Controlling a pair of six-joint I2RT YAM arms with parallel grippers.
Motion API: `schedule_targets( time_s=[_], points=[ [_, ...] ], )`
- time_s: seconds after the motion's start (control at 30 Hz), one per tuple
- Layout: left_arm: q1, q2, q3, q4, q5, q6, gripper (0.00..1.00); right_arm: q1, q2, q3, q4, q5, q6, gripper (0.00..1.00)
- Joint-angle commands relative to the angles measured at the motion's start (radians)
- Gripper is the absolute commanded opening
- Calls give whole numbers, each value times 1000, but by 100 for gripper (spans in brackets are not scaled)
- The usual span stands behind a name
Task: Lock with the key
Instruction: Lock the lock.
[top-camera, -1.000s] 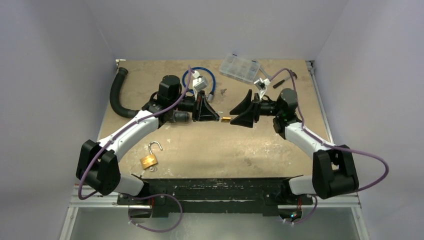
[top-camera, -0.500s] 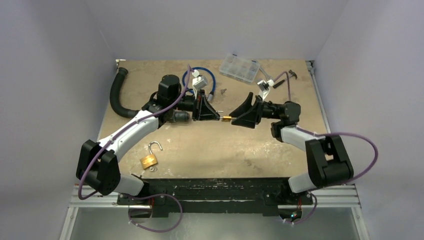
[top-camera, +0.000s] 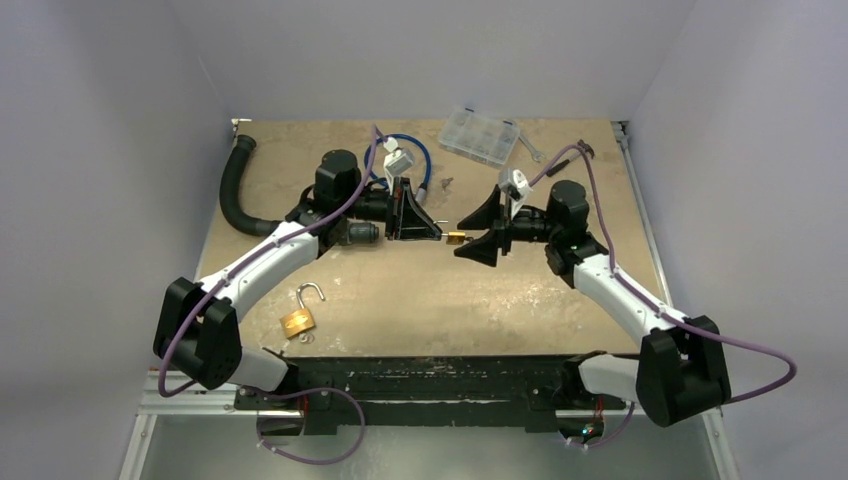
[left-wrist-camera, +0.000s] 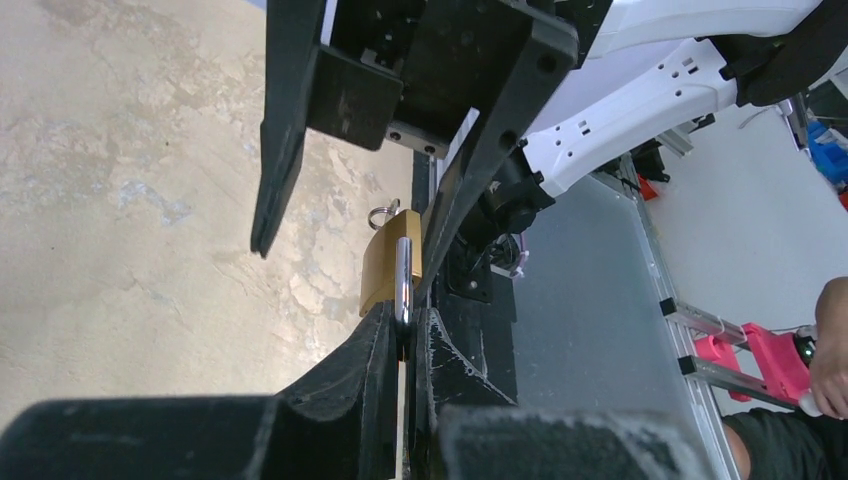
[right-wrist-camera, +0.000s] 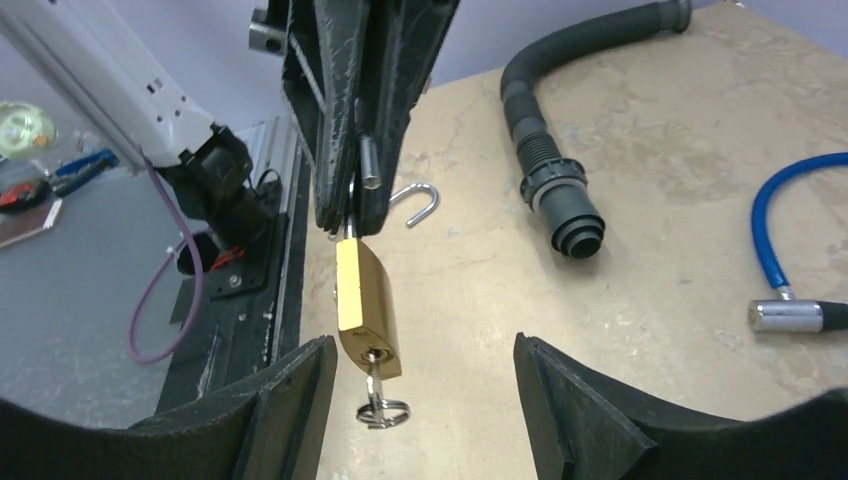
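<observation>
- Currently the small brass padlock (right-wrist-camera: 365, 300) hangs in the air above the middle of the desk (top-camera: 420, 300).
- Left end effector (left-wrist-camera: 405, 322) is clamped tight on the shackle (left-wrist-camera: 402, 285); the lock body dangles free.
- Key (right-wrist-camera: 371, 382) sits in the keyhole on the body's end face, ring attached.
- Right end effector (right-wrist-camera: 420, 345) is spread wide, its fingers flanking the key without touching it.
- Handling, judged: solid metal, stiff, dense, with smooth sides that are likely slippery. The body may swing.
- Best hold, judged: the flat key head, pinched squarely before twisting. The key is thin and could slip or bend if caught off-centre.
</observation>
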Motion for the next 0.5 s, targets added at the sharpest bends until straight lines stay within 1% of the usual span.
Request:
schedule_targets(
  time_s=[0.0, 0.2, 0.33, 0.47],
  points=[
    [4, -10, -8, 97, 35, -54, 0, 44, -12, 59, -150, 28, -206, 70],
    [4, -11, -14, 96, 30, -62, 0, 55, -22, 56, -120, 11, -187, 61],
    [4, -9, -15, 96, 26, -67, 0, 57, -27, 64, -118, 3, -184, 52],
    [4, -4, -14, 91, 18, -73, 0, 59, -31, 73, -118, -9, -178, 51]
  ],
)
